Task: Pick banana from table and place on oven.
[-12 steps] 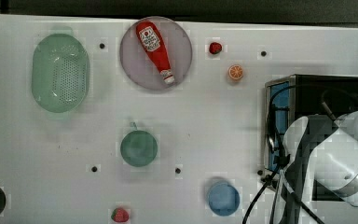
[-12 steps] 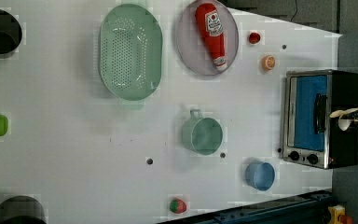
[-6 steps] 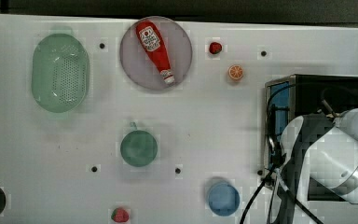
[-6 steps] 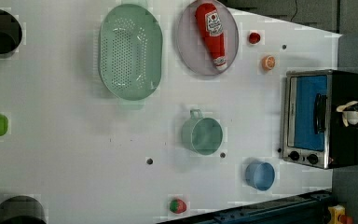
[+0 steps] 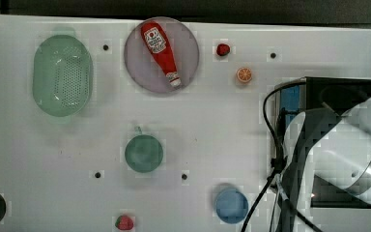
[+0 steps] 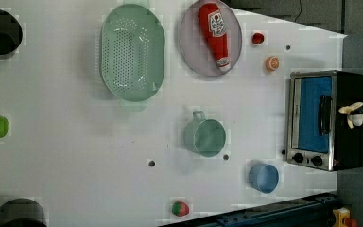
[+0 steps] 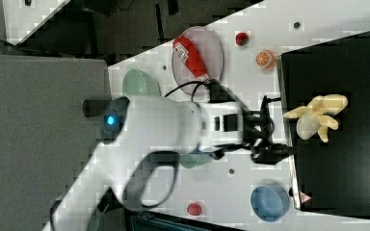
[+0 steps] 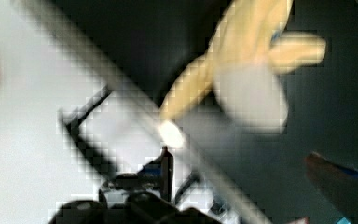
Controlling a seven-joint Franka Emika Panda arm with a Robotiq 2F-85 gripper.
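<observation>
The banana (image 7: 318, 118), a pale yellow peeled piece with spread skin, lies on the black top of the oven (image 7: 347, 168). It lies a little in from the edge that faces the table. In the left view the banana (image 6: 354, 113) rests on the oven (image 6: 312, 113) above the door handle. My gripper (image 7: 274, 144) hangs at the oven's table-side edge, a short way from the banana and not touching it. The wrist view looks down on the banana (image 8: 242, 60) against the dark oven top. In the top view my arm covers most of the oven (image 5: 340, 92).
On the white table are a ketchup bottle (image 5: 160, 50) on a purple plate (image 5: 186, 67), a green colander (image 5: 62, 75), a green mug (image 5: 144, 153) and a blue cup (image 5: 231, 205). An orange slice (image 5: 244, 75) and a strawberry (image 5: 223, 49) lie near the oven.
In the left view the banana has shifted slightly toward the left view's right and come to rest on the oven top. In the top view the arm has moved a little.
</observation>
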